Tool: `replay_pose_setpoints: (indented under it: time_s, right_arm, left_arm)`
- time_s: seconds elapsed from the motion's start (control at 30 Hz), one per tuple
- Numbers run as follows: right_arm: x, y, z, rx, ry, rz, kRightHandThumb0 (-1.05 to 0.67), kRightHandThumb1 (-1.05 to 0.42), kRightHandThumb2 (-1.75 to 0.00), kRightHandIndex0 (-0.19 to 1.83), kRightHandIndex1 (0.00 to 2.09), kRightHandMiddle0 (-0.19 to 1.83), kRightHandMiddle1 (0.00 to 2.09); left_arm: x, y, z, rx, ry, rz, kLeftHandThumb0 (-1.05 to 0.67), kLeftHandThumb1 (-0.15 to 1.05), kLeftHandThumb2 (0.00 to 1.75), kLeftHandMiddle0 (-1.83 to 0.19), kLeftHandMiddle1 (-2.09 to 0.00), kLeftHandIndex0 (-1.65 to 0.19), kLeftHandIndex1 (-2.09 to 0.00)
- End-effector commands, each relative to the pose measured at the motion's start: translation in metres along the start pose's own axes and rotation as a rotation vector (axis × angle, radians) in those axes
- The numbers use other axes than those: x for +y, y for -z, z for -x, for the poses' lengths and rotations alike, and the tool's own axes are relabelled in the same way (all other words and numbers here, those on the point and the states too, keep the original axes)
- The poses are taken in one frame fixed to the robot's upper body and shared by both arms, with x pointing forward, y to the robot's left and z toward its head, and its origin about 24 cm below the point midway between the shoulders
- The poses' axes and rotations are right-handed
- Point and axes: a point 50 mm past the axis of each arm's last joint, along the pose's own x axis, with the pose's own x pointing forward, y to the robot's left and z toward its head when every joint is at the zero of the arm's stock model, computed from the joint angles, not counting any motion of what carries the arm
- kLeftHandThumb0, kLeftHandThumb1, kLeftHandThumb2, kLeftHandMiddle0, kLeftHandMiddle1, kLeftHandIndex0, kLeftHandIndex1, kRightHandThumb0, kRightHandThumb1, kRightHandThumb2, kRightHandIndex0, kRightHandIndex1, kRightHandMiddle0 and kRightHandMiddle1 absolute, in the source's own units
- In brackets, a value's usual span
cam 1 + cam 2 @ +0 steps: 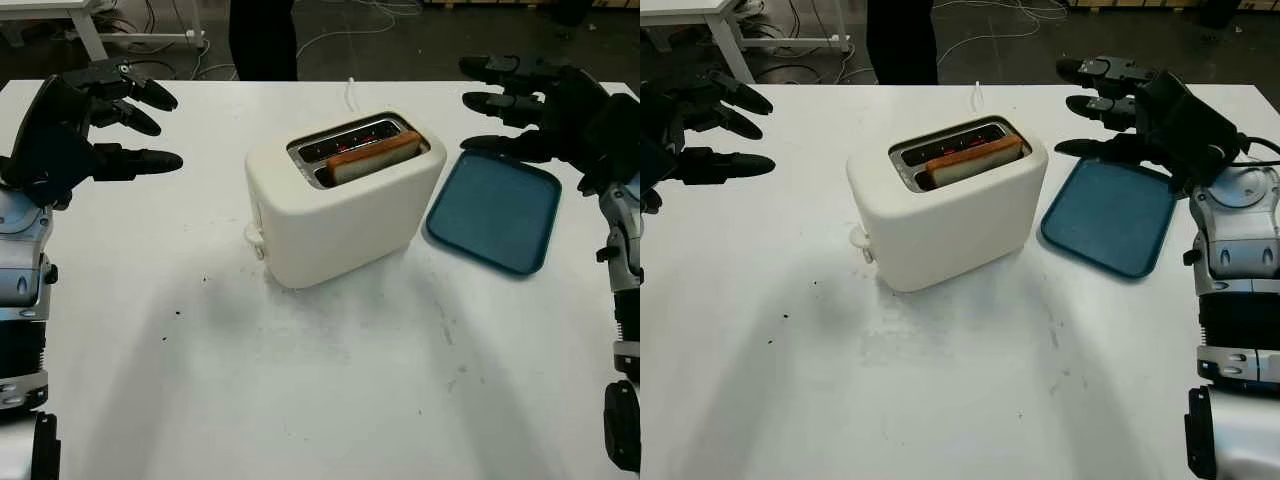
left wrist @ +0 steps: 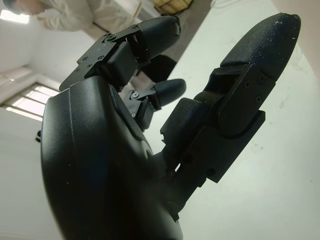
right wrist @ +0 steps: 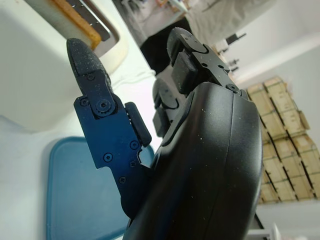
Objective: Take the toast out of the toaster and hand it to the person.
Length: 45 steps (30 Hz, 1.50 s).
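Note:
A cream toaster [image 1: 340, 205] stands mid-table with a slice of toast [image 1: 373, 157] sticking up from its nearer slot; the far slot glows red inside. My left hand [image 1: 125, 120] hovers open at the far left, well away from the toaster. My right hand [image 1: 500, 105] hovers open at the far right, above the far edge of the blue tray [image 1: 495, 212]. The toaster's corner and toast [image 3: 75, 20] also show in the right wrist view. A person in dark trousers [image 1: 262, 38] stands behind the table.
The blue tray lies flat just right of the toaster. The toaster's white cord [image 1: 351, 92] runs off the far table edge. Cables and a white table leg [image 1: 90, 35] are on the floor behind.

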Motion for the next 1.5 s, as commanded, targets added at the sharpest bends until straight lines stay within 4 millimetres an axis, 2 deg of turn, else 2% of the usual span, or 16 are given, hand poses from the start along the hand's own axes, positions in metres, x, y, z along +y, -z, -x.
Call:
replay_pose_setpoints:
  time_s: [0.0, 0.7, 0.93, 1.2, 1.33, 1.47]
  right_arm:
    - [0.0019, -0.0001, 0.0028, -0.002, -0.004, -0.003, -0.53, -0.75, 0.0, 0.47, 0.02, 0.47, 0.01]
    - [0.0058, 0.0041, 0.0109, -0.008, -0.002, 0.003, -0.55, -0.83, -0.01, 0.46, 0.02, 0.46, 0.0]
    - [0.0054, 0.0024, 0.0102, -0.002, 0.002, -0.008, -0.52, -0.81, 0.0, 0.46, 0.01, 0.46, 0.0]
    - [0.0056, 0.0009, 0.0096, -0.006, 0.011, -0.005, -0.55, -0.79, 0.0, 0.47, 0.02, 0.47, 0.01]
    - [0.0059, 0.0013, 0.009, -0.014, 0.011, -0.029, -0.49, -0.79, 0.0, 0.46, 0.01, 0.46, 0.0]
    - [0.0061, 0.0007, 0.009, -0.011, 0.014, -0.017, -0.55, -0.79, 0.0, 0.46, 0.02, 0.46, 0.0]
  left_arm:
    - [0.0003, 0.001, 0.0015, 0.004, -0.009, -0.003, -1.05, 0.65, 0.0, -0.51, -1.2, -0.56, -1.05]
    - [-0.0014, 0.0055, -0.0022, -0.003, 0.013, 0.019, -1.05, 0.63, 0.0, -0.53, -1.18, -0.58, -1.04]
    - [-0.0013, 0.0049, -0.0027, -0.007, 0.01, 0.017, -1.05, 0.63, 0.0, -0.53, -1.18, -0.58, -1.03]
    - [-0.0006, 0.005, -0.0024, -0.014, 0.0, 0.009, -1.05, 0.64, 0.0, -0.55, -1.18, -0.59, -1.03]
    - [-0.0003, 0.0056, -0.0023, -0.011, 0.004, 0.011, -1.05, 0.64, 0.0, -0.55, -1.17, -0.59, -1.02]
    - [0.0001, 0.0055, -0.002, -0.012, 0.003, 0.006, -1.05, 0.65, 0.0, -0.54, -1.18, -0.58, -1.02]
